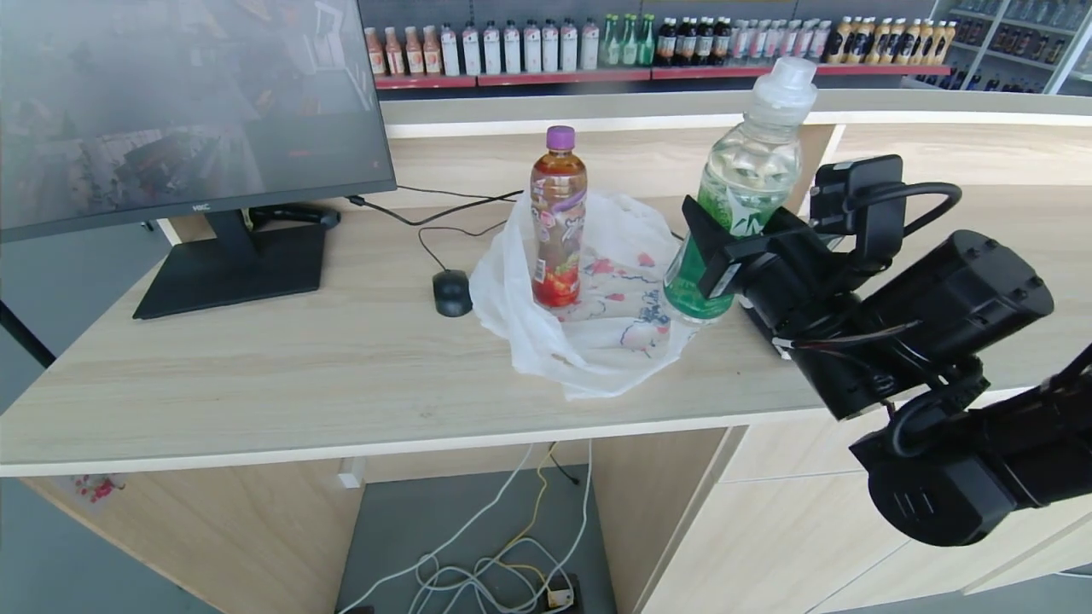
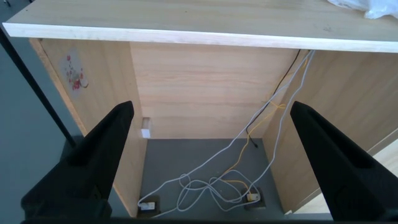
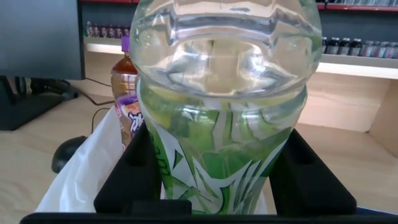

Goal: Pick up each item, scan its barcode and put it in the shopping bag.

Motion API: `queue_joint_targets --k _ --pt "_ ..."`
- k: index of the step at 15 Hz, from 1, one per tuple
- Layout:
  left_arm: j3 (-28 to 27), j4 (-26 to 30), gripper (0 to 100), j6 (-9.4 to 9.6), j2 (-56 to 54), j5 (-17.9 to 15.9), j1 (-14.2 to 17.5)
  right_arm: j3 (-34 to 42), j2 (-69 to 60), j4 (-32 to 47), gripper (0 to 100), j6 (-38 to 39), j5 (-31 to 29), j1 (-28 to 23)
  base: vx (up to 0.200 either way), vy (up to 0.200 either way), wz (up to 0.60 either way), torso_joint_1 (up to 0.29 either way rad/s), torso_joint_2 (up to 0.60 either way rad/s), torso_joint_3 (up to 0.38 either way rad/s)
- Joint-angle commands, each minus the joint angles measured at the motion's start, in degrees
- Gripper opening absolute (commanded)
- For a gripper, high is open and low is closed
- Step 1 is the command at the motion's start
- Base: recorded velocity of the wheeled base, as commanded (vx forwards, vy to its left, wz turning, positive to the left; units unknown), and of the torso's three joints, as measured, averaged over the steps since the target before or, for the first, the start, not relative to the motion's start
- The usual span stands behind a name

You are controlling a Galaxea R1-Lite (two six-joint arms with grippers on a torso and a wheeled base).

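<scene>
My right gripper (image 1: 712, 256) is shut on a clear water bottle (image 1: 740, 192) with a green label and white cap, held tilted just above the right side of the white shopping bag (image 1: 597, 298). The same water bottle (image 3: 227, 99) sits between the black fingers (image 3: 127, 177) of my right gripper (image 3: 217, 180). A tea bottle (image 1: 558, 217) with a purple cap stands upright inside the bag; the tea bottle (image 3: 126, 93) also peeks out behind the water bottle. My left gripper (image 2: 211, 162) is open just off the counter's front edge, at about counter-top height.
A monitor (image 1: 183, 102) on its stand occupies the counter's left, with a black mouse (image 1: 451, 292) beside the bag. Shelves of bottles (image 1: 665, 38) line the back wall. Loose cables (image 1: 478, 571) lie under the counter (image 1: 256, 375).
</scene>
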Motion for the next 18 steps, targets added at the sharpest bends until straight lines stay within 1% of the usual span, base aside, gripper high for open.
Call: queue_joint_targets --k 1,3,5,8,10,12,16,18 --pt "0.0 -0.01 100 0.0 -0.02 0.0 0.02 -2.86 3.17 -0.06 0 0.01 0.01 0.09 0.0 0.0 0.0 0.0 0.0 0.0" --pt "0.0 -0.01 100 0.0 -0.02 -0.09 0.02 -7.52 6.68 -0.06 0 0.01 0.01 0.18 0.0 0.0 0.0 0.0 0.0 0.0" --pt "0.0 -0.01 100 0.0 -0.02 0.0 0.02 -10.95 9.85 -0.06 0 0.01 0.01 1.06 0.0 0.0 0.0 0.0 0.0 0.0" --pt "0.0 -0.01 100 0.0 -0.02 0.0 0.02 -16.22 12.48 -0.06 0 0.01 0.1 0.88 0.0 0.0 0.0 0.0 0.0 0.0" --pt "0.0 -0.01 100 0.0 -0.02 0.0 0.02 -16.75 13.27 -0.06 0 0.01 0.1 0.79 0.0 0.0 0.0 0.0 0.0 0.0" --pt "0.0 -0.01 100 0.0 -0.02 0.0 0.02 -17.19 13.01 3.72 0 0.01 0.19 0.36 0.0 0.0 0.0 0.0 0.0 0.0" --pt "0.0 -0.01 100 0.0 -0.02 0.0 0.02 -23.69 12.92 13.04 0 0.09 0.28 0.18 0.0 0.0 0.0 0.0 0.0 0.0" --pt "0.0 -0.01 100 0.0 -0.02 0.0 0.02 -24.49 12.92 15.59 0 0.09 0.36 0.0 0.0 0.0 0.0 0.0 0.0 0.0"
